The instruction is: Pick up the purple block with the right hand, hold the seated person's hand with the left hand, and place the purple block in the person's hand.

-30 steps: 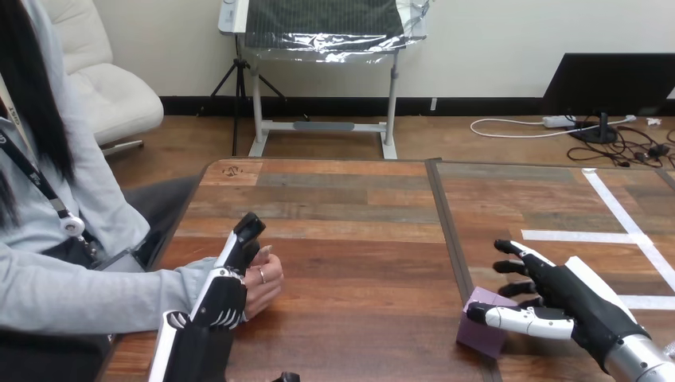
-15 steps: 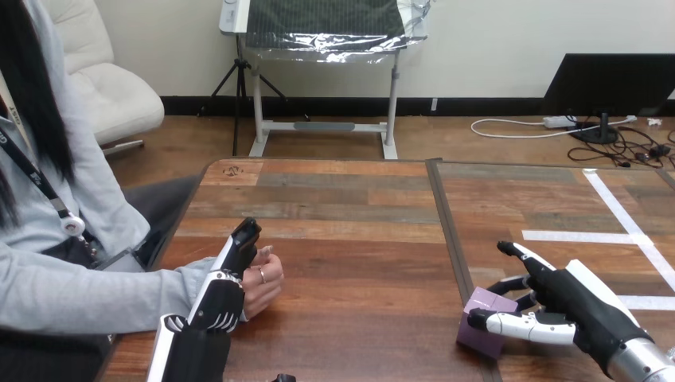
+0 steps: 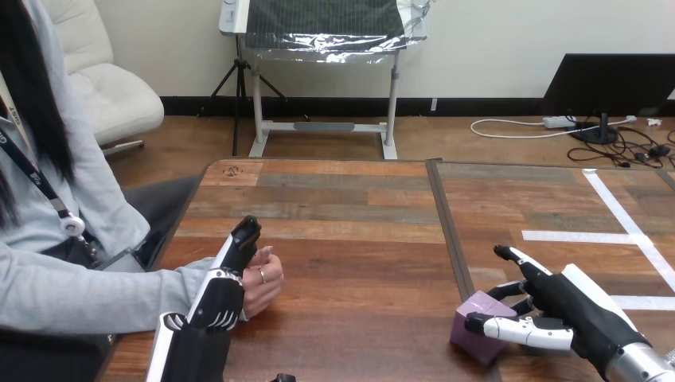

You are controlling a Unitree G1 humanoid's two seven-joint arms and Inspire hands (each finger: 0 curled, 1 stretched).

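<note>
Grasp stage: our right hand (image 3: 569,309) pinches purple block (image 3: 471,334) to lift it; left hand (image 3: 216,302), straight-fingered, beside person's hand (image 3: 267,286).

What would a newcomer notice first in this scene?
The purple block sits at the front right of the table, with the right hand curled round it. At the left, the left hand lies straight-fingered against the person's hand.

Bright, even light falls on the wooden table (image 3: 358,263), apparently from overhead. Soft, short shadows sit beneath the purple block (image 3: 474,348) at near right and the person's hand (image 3: 267,282) at near left. The table's far middle carries a mild sheen.
</note>
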